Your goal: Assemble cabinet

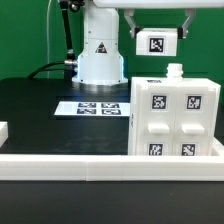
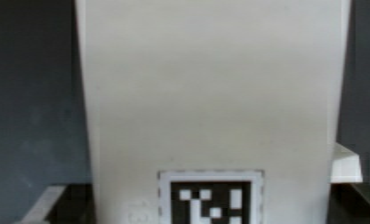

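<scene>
The cabinet [image 1: 175, 118], a large white box body with several black-and-white tags on its front, stands on the black table at the exterior view's right. A small white knob sticks up from its top. My gripper [image 1: 157, 30] hangs high above the cabinet, shut on a white tagged panel [image 1: 157, 43]. In the wrist view this panel [image 2: 208, 90] fills most of the picture, its tag between the dark fingers [image 2: 40, 205] of my gripper [image 2: 203, 208]. A white sliver [image 2: 349, 166] beside the panel cannot be identified.
The marker board [image 1: 95, 107] lies flat on the table in front of the white robot base [image 1: 100, 55]. A white rail [image 1: 100, 162] runs across the table. A small white piece [image 1: 3, 130] sits at the left edge.
</scene>
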